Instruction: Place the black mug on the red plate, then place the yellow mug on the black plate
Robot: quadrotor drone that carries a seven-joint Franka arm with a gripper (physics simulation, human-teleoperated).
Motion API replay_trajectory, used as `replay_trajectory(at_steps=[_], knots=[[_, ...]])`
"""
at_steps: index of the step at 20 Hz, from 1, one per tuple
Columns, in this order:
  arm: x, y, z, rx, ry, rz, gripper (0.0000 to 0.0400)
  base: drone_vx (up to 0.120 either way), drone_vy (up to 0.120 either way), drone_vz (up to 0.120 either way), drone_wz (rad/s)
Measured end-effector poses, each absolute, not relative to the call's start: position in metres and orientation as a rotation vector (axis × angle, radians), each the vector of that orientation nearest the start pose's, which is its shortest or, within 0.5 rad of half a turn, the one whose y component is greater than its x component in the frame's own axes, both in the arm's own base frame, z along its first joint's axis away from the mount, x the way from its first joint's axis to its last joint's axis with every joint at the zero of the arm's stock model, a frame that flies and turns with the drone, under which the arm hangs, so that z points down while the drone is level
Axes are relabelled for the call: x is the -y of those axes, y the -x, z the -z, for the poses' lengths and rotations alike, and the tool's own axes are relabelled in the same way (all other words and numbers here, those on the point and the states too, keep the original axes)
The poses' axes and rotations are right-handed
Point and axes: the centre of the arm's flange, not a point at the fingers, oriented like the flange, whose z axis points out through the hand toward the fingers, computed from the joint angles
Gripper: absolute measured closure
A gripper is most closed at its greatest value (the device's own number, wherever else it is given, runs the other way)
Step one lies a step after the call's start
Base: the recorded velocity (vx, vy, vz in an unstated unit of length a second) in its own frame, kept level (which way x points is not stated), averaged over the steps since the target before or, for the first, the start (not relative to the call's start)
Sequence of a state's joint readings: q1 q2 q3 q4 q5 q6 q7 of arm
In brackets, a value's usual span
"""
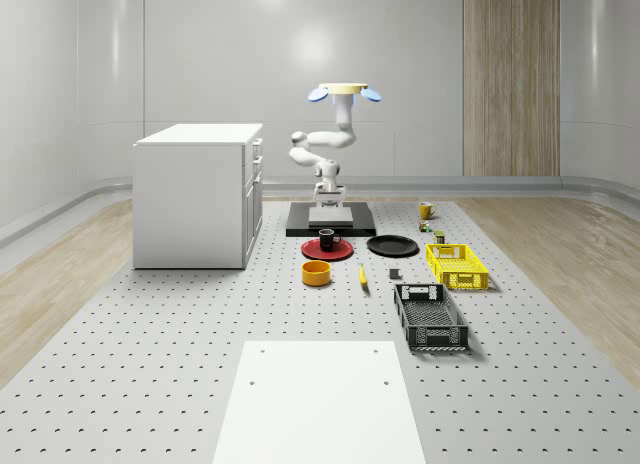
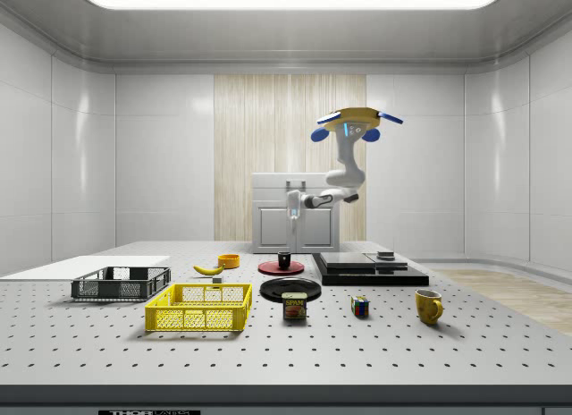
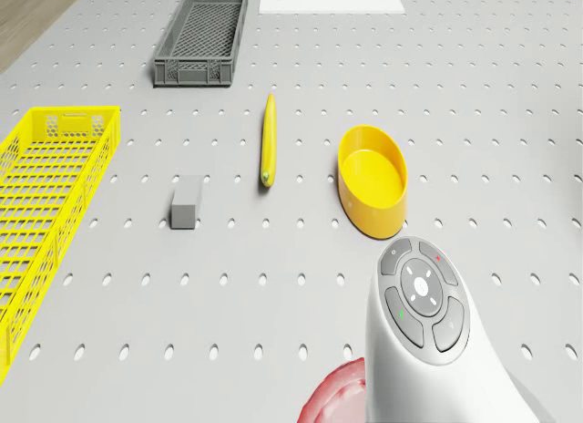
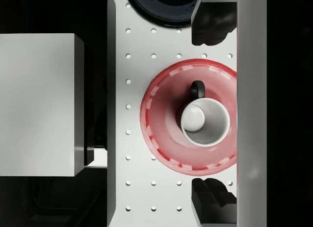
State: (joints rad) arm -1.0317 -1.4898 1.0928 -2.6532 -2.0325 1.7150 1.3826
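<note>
With the black mug (image 4: pixel 204 120) seated on the red plate (image 4: pixel 161 117), my hand (image 4: pixel 210 109) hung spread and empty above it, drone (image 1: pixel 343 90) hovering, while the yellow mug (image 1: pixel 425 210) still awaited the black plate (image 1: pixel 392 246).

A yellow-bodied drone (image 2: pixel 357 120) with blue rotors carries a white, round-jointed arm (image 1: pixel 322 152).

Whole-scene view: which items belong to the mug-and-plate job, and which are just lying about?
Job items:
black mug, standing on the red plate
yellow mug
black plate
gripper, above the black mug, with the drone hovering

Lying about:
yellow bowl
banana
yellow basket
grey crate
white cabinet
</note>
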Motion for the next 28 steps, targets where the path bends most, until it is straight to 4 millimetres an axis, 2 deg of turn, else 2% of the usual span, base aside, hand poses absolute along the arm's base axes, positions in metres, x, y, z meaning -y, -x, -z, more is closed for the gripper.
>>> replay_trajectory(at_steps=[4,11,13,17,28], knots=[[-0.1059,-0.3267,-0.5949,0.002,-0.001,-0.786,0.0000,-0.110,0.120,0.040,0.000],[-0.1059,-0.3267,-0.5948,0.002,-0.001,-0.786,0.0000,0.000,0.120,0.000,0.000],[-0.1059,-0.3268,-0.5948,0.002,-0.001,-0.786,0.0000,-0.120,0.120,0.000,0.000],[-0.1059,-0.3268,-0.5948,0.002,-0.001,-0.786,0.0000,-0.120,0.010,0.000,0.000],[-0.1059,-0.3267,-0.5948,0.002,-0.001,-0.786,0.0000,-0.120,0.120,0.000,0.000]])
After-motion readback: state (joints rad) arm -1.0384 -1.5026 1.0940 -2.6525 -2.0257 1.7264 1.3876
